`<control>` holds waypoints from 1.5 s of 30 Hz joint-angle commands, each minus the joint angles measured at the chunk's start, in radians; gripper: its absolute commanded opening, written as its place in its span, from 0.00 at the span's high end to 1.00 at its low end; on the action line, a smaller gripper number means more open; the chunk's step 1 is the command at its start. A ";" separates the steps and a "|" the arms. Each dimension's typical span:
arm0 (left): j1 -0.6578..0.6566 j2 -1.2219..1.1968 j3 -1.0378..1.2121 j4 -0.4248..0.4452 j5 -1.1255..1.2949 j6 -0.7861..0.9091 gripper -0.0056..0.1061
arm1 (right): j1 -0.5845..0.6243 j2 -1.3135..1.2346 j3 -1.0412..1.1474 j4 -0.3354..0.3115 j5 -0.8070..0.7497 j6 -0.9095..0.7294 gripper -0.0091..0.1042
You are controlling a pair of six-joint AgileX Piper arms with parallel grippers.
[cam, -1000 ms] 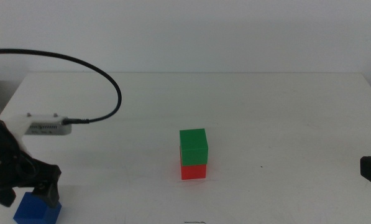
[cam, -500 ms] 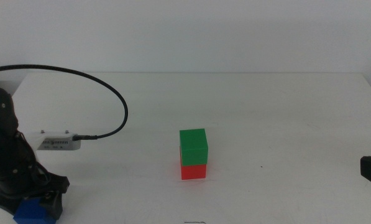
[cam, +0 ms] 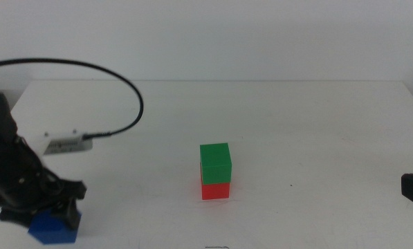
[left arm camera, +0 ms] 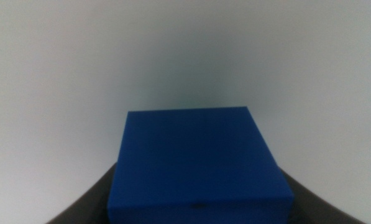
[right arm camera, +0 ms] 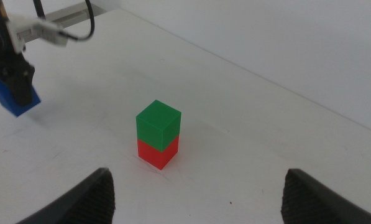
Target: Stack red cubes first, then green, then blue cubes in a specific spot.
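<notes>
Clamping the blue cube (cam: 54,226) near the table's front-left edge (cam: 12,104), left end effector (cam: 43,211); right end effector (right arm camera: 197,193) spread.

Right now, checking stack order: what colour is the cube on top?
Green, clearest in the middle view.

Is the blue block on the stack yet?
No. The blue cube sits between the left gripper's jaws, apart from the green cube atop the red cube.
</notes>
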 commanded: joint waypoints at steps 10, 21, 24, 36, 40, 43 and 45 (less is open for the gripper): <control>-0.395 -0.156 -0.395 0.208 0.267 -0.678 0.96 | -0.005 0.005 -0.027 -0.016 -0.072 -0.010 0.11; -0.623 0.051 -0.717 0.266 0.315 -0.851 0.96 | -0.005 0.005 -0.027 -0.016 -0.072 -0.010 0.11; -0.659 0.119 -0.797 0.265 0.315 -0.852 0.96 | -0.005 0.005 -0.027 -0.016 -0.072 -0.010 0.11; -0.699 0.267 -0.901 0.234 0.315 -0.860 0.96 | -0.005 0.005 -0.027 -0.016 -0.072 -0.010 0.11; -0.699 0.269 -0.901 0.214 0.315 -0.860 0.96 | -0.005 0.005 -0.027 -0.016 -0.072 -0.010 0.11; -0.699 0.269 -0.901 0.185 0.315 -0.860 0.96 | -0.005 0.005 -0.027 -0.016 -0.072 -0.010 0.11; -0.699 0.269 -0.901 0.183 0.315 -0.860 0.96 | -0.005 0.005 -0.027 -0.016 -0.072 -0.010 0.11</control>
